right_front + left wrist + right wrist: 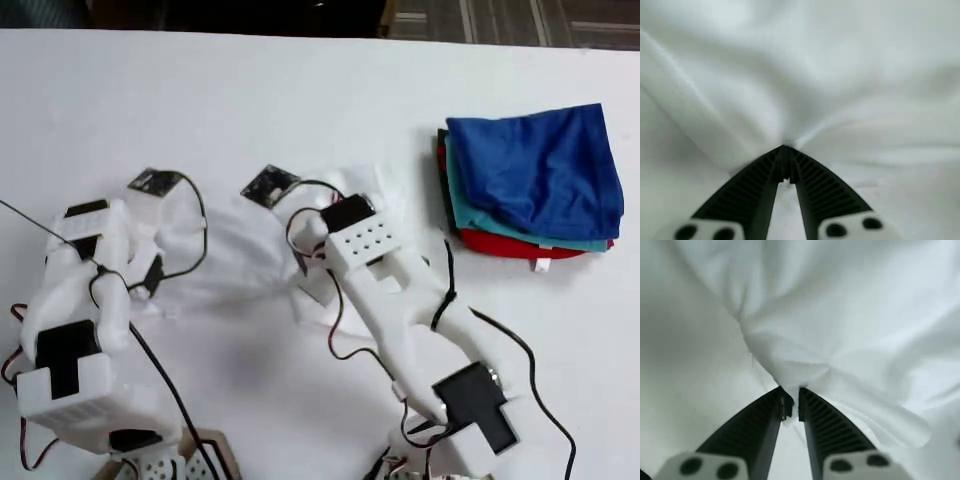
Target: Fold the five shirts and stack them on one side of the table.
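Note:
A white shirt (250,250) lies crumpled on the white table (300,90), between the two arms in the high view. My left gripper (785,150) is shut on a pinch of the white shirt (840,75), and folds run out from its tips. My right gripper (790,400) is shut on another bunch of the white shirt (840,315), with cloth squeezed between its black fingers (765,425). Folded shirts form a stack (535,180) at the right side of the table: blue on top, then teal, red and a dark one underneath.
Black and red cables (190,250) loop around both arms. The arm bases (70,380) stand at the near edge. Bare table stretches along the far side and the far left.

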